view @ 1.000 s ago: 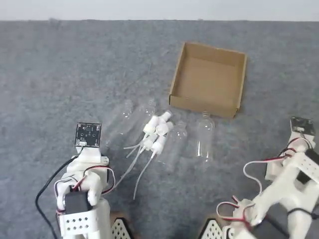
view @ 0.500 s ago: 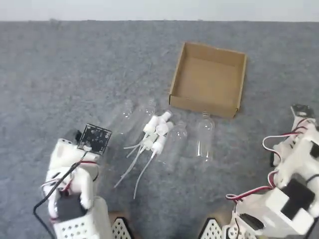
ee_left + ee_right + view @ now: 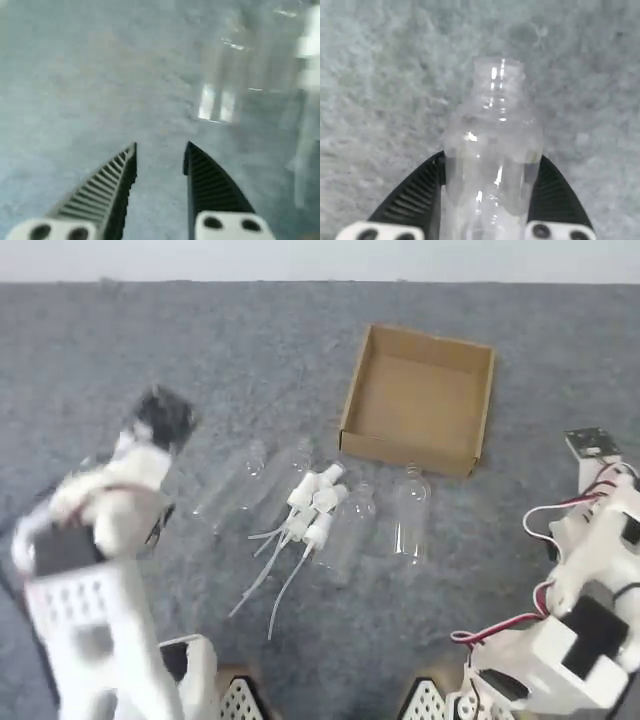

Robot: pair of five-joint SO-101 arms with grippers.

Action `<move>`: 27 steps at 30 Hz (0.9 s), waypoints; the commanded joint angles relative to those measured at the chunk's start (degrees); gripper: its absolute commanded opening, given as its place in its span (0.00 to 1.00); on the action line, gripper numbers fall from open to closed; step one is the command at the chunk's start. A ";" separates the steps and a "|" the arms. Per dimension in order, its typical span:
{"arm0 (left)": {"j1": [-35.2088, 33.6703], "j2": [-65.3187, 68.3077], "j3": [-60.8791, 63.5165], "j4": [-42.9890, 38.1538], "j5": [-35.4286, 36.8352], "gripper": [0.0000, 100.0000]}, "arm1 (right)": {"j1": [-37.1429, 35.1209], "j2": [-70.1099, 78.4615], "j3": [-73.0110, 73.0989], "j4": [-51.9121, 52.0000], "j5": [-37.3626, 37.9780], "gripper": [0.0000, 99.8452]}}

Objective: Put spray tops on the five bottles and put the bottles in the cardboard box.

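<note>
Left gripper [image 3: 161, 145] slightly parted, empty, above grey carpet [image 3: 200, 360] | right gripper [image 3: 491, 156] clamped on 1 clear bottle [image 3: 495, 135], neck pointing away | 4 uncapped bottles [image 3: 411, 512] and white spray tops [image 3: 315, 502] lie near the cardboard box [image 3: 417, 455]
</note>
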 commanded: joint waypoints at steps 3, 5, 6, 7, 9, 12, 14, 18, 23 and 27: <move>15.21 9.23 -10.51 2.20 7.91 0.14 | -3.56 -0.22 -2.55 -0.22 0.70 0.13; 20.84 9.58 -9.71 -0.62 11.43 0.15 | -3.91 -0.40 -1.23 -0.22 0.70 0.13; 23.38 10.02 -9.01 -2.55 13.54 0.15 | -4.09 -0.40 -0.62 -0.22 0.79 0.13; 25.58 10.64 -8.31 -4.57 15.82 0.15 | -4.09 -0.40 0.00 -0.22 1.05 0.13; 29.36 13.19 -6.81 -9.23 19.96 0.15 | -4.00 -0.48 0.97 -0.22 3.43 0.13; 34.46 18.46 -5.76 -14.77 23.74 0.15 | -3.82 -0.57 2.11 -0.22 5.80 0.13; 38.15 21.98 -6.02 -16.62 25.49 0.15 | -3.82 -0.48 2.37 -0.22 6.15 0.13; 42.99 28.92 -6.02 -21.36 29.01 0.15 | -3.82 -0.31 2.37 -0.22 5.98 0.13; 43.52 38.33 -7.60 -26.99 31.74 0.15 | -3.82 -0.22 2.37 -0.22 5.98 0.13; 43.43 44.22 -10.42 -26.90 33.23 0.15 | -3.74 -0.22 2.37 -0.31 6.24 0.13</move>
